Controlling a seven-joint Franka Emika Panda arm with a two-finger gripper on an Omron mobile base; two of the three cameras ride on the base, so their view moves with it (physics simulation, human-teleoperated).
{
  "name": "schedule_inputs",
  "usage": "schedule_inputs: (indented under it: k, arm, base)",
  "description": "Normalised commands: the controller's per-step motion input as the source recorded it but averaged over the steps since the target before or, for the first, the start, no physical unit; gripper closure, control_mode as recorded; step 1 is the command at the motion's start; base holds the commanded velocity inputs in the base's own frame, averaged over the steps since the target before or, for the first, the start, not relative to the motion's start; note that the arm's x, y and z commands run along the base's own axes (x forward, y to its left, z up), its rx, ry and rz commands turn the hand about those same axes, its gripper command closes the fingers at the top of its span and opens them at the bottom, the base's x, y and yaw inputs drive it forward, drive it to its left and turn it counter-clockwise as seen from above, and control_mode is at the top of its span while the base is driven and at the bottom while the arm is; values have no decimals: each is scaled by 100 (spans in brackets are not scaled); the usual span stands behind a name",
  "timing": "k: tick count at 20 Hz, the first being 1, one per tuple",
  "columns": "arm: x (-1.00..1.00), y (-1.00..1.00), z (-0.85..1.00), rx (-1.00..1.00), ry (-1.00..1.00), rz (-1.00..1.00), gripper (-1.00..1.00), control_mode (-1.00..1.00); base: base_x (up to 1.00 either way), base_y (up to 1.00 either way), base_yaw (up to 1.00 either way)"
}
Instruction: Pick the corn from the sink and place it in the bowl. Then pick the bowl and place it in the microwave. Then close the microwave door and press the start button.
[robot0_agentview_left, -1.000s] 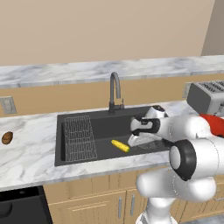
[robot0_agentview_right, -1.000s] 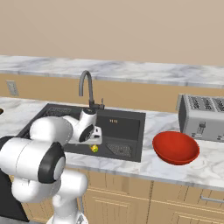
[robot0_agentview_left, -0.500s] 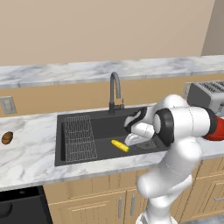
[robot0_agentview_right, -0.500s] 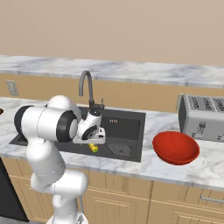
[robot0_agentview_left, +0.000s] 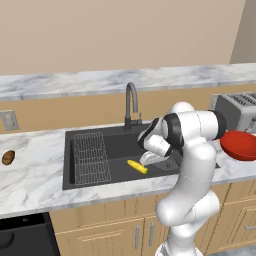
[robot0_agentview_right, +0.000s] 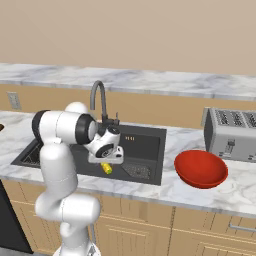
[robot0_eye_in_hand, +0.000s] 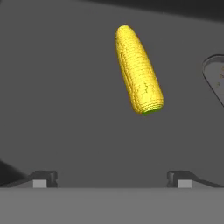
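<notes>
The yellow corn (robot0_agentview_left: 137, 166) lies on the floor of the dark grey sink (robot0_agentview_left: 117, 145), right of the wire rack. My gripper (robot0_agentview_left: 150, 162) hangs just above it, pointing down into the basin. In the hand view the corn (robot0_eye_in_hand: 138, 70) lies ahead of my open gripper (robot0_eye_in_hand: 113, 177), a little right of centre, with nothing between the fingertips (robot0_eye_in_hand: 43, 178). From the right base, the gripper (robot0_agentview_right: 106, 161) sits directly over the corn (robot0_agentview_right: 106, 168) in the sink (robot0_agentview_right: 142, 145). The red bowl (robot0_agentview_right: 201, 168) stands empty on the counter right of the sink. The microwave is out of view.
A curved dark faucet (robot0_agentview_left: 131, 102) rises behind the sink. The wire rack (robot0_agentview_left: 91, 157) covers about the basin's left quarter. A silver toaster (robot0_agentview_right: 232, 132) stands behind the bowl (robot0_agentview_left: 240, 145). A brown potato (robot0_agentview_left: 8, 157) lies on the counter at far left. The drain's rim (robot0_eye_in_hand: 216, 78) is right of the corn.
The arm has swung its elbow up and back, and the hand has settled closer over the corn. The jaws stay open. The corn and bowl have not moved.
</notes>
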Motion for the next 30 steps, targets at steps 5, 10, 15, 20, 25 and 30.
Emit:
schedule_inputs:
  k: [5, 10, 15, 20, 25, 30]
  arm:
    - [37, 7, -33, 0, 6, 0, -100, -100]
    - [28, 11, -39, 0, 6, 0, -100, -100]
    - [34, 0, -34, 1, 5, 1, -100, -100]
    - [46, 0, -39, 0, 5, 0, -100, -100]
    - [42, 0, -32, 0, 3, 0, -100, -100]
    - [9, 2, -14, 0, 3, 1, 100, -100]
  base:
    - [0, 0, 0]
    - [0, 0, 0]
    - [0, 0, 0]
    - [0, 0, 0]
    - [0, 0, 0]
    - [0, 0, 0]
